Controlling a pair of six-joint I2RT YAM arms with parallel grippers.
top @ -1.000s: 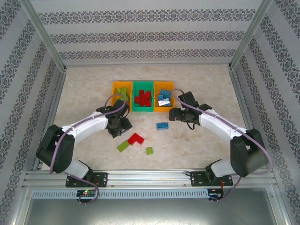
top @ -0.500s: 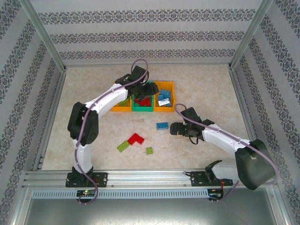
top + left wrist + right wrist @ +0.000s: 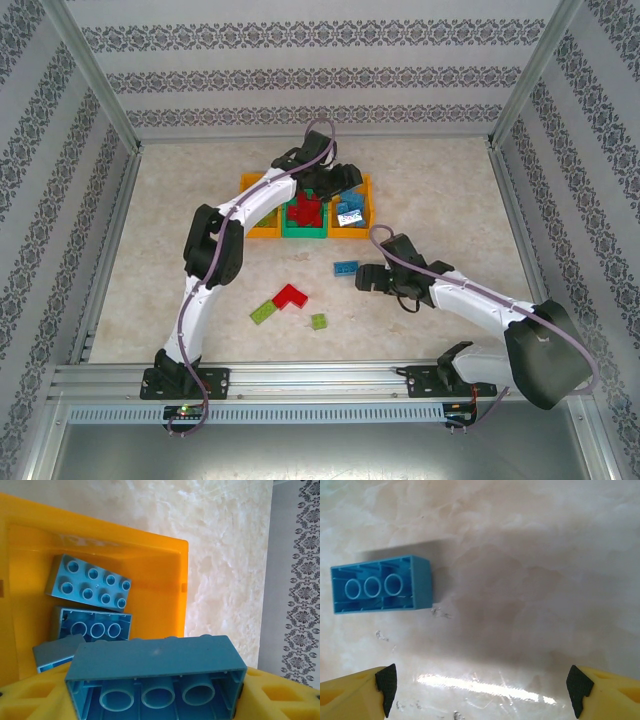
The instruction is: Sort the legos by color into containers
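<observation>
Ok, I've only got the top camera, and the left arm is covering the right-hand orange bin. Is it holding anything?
Observer: Yes. On the left wrist camera a blue brick sits gripped between the left jaws, hollow side facing the lens, over the orange bin.
Operator: What's in that bin?
Observer: At least three blue pieces: a studs-up brick, a flipped brick showing its tubes, and a third brick partly hidden behind the gripped one.
Operator: And the right arm?
Observer: The right jaws stand wide open over bare table. The loose blue brick lies hollow side up, ahead and off to one side, not between them.
</observation>
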